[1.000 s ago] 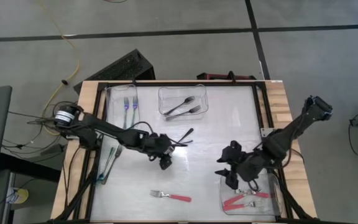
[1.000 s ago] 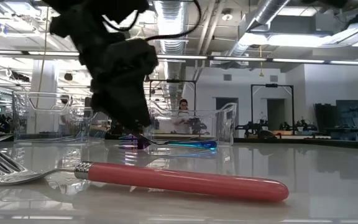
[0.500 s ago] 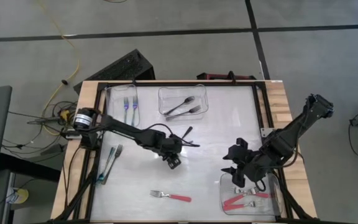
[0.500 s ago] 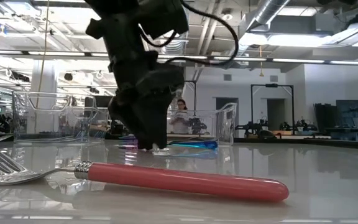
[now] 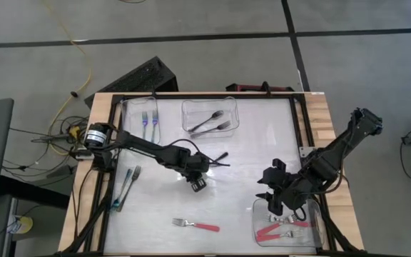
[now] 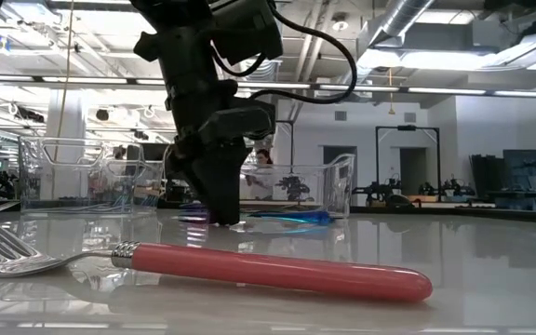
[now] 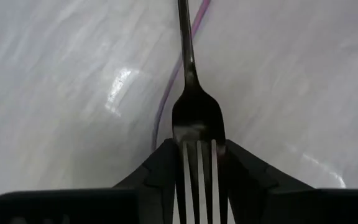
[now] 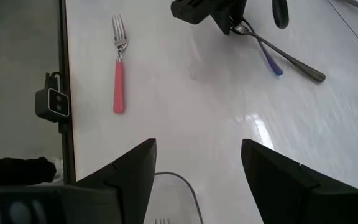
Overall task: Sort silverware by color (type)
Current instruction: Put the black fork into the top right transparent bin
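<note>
A black-handled fork (image 5: 217, 157) lies on the table's middle, crossed over a blue-handled fork (image 8: 271, 62). My left gripper (image 5: 197, 183) stands at their tine ends, shut on the black fork's head (image 7: 199, 124). My right gripper (image 5: 270, 203) hangs open over the near right tub (image 5: 312, 239), which holds red forks (image 5: 273, 230). A red-handled fork (image 5: 197, 225) lies alone on the table near the front edge. My left gripper pinches the black fork's tines (image 7: 199, 163) between its two fingers (image 7: 160, 174), one on each outer edge of the head. The fingers slant down from above. The handle (image 7: 183, 37) runs straight away from them and lies over the blue handle on the table.
A clear tub (image 5: 185, 114) at the far middle holds two black forks. Two blue forks (image 5: 148, 121) lie at the far left, and a teal fork and a black fork lie by the left edge. Bare table stretches between the arms.
My left gripper has moved toward the table's right, sunk and tipped steeper over the two crossed forks. Its fingers have shut on the black fork's tines. My right gripper has drifted a little toward the right edge, still open.
</note>
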